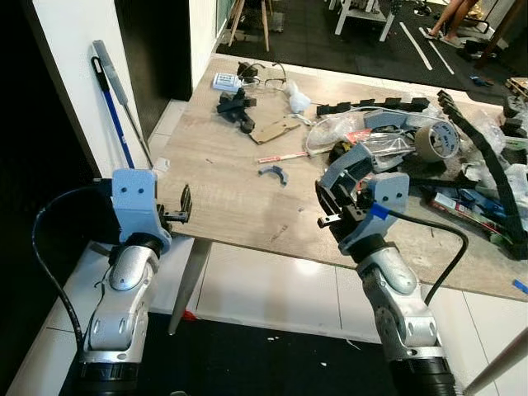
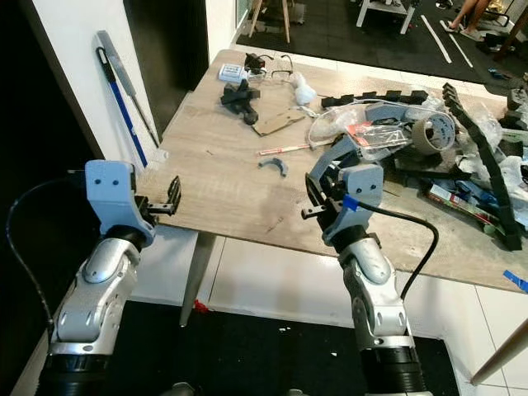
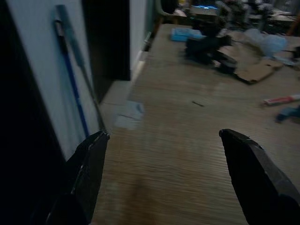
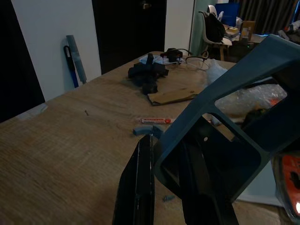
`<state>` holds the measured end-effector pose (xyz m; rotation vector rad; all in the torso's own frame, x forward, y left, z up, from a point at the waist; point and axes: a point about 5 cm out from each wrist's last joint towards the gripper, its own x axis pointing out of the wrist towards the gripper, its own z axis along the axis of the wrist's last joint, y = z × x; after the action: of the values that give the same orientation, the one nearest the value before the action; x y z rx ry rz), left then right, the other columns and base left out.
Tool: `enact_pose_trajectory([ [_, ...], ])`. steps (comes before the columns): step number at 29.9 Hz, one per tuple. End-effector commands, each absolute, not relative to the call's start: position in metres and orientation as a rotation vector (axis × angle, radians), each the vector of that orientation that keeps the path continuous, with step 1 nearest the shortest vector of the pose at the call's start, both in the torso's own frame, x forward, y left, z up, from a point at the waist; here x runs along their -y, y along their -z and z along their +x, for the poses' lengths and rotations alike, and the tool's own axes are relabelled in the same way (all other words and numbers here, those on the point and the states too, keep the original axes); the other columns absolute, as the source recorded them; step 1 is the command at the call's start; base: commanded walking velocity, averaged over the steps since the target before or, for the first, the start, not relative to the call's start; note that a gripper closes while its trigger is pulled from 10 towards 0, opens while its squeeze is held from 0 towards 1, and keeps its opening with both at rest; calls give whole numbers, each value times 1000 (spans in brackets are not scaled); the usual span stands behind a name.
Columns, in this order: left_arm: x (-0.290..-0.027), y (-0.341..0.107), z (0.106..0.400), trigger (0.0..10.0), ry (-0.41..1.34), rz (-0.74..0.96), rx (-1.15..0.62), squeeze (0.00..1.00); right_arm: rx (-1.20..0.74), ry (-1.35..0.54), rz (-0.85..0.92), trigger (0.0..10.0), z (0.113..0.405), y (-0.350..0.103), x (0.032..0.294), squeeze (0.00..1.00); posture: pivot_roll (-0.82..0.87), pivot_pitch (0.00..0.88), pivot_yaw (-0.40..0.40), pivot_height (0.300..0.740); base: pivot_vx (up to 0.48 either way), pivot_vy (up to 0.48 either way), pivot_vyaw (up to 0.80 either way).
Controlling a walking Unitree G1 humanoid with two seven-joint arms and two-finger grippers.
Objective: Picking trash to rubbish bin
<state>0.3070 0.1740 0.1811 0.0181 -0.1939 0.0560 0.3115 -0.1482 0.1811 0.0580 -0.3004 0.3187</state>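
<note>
Above one wooden table [image 1: 223, 198], right pincer [image 1: 332, 208] clamping one grey-blue plastic bracket [image 1: 351, 165], left pincer [image 1: 183, 205] spread wide

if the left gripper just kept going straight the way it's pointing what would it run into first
Probably nothing soon: the open left gripper points along bare table. Farther along that line lie the black plastic part and the cardboard piece, though depth is hard to judge.

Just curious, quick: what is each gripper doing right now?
Left gripper: open, empty, at the table edge.
Right gripper: shut on a grey-blue plastic bracket.
</note>
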Motion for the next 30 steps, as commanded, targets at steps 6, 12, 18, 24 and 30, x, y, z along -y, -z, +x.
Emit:
enact_pose_trajectory([
  [6,-184,-182,311,10000,-133,20,211,0,259,-310,49,10000,300,-165,155,0,-47,116,-77,740,0,0,0],
  [12,-179,-182,312,10000,-114,33,219,0,240,-292,50,10000,297,-158,159,0,-45,115,-72,740,0,0,-75],
  [18,-175,-179,315,10000,-71,45,212,0,242,-283,48,10000,298,-159,161,0,-55,117,-72,740,0,0,-463],
  [24,-166,-179,313,10000,-22,61,210,0,233,-274,51,10000,298,-156,165,0,-43,116,-70,740,0,0,-495],
  [30,-167,-178,313,10000,-7,73,215,0,242,-274,51,10000,300,-160,161,0,-63,125,-65,740,0,0,-498],
])
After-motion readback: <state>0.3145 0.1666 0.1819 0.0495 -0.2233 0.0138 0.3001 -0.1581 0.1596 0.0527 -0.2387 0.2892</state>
